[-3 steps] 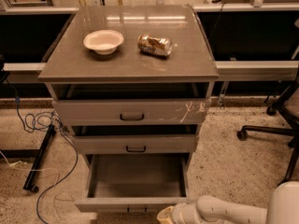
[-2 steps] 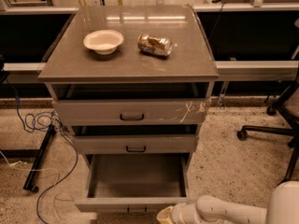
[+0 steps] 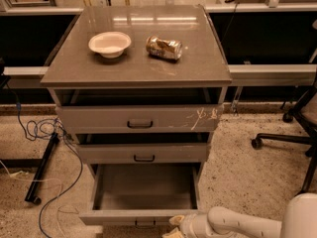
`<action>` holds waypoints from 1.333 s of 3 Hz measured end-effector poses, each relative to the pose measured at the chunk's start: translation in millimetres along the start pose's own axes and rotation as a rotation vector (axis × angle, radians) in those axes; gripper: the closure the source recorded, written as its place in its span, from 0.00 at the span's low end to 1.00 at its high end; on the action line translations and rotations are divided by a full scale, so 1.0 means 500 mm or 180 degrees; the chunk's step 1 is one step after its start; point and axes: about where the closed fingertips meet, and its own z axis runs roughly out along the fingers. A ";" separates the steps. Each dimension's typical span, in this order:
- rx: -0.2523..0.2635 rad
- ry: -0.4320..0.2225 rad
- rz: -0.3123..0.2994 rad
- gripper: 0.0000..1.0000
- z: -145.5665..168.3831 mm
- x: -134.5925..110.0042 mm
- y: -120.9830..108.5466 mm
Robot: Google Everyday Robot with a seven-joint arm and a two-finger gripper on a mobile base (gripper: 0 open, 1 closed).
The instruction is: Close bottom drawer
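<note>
The bottom drawer [image 3: 141, 216] of the grey cabinet is pulled far out, its deep box empty and its front near the lower edge of the camera view. Its small dark handle [image 3: 144, 223] shows at the centre of the front. My gripper [image 3: 174, 225] sits at the drawer front's right end, at the bottom of the view, on the end of my white arm [image 3: 237, 223], which comes in from the lower right. It looks to be touching the front edge. The middle drawer [image 3: 143, 153] and the scratched top drawer [image 3: 138, 119] stand slightly out.
A white bowl [image 3: 109, 43] and a crushed can [image 3: 164, 47] lie on the cabinet top. Cables [image 3: 42, 133] and a dark stand [image 3: 42, 167] lie on the floor at the left. An office chair base [image 3: 290, 133] stands at the right.
</note>
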 end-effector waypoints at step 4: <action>0.0375 -0.0115 -0.0598 0.68 0.035 -0.244 -0.181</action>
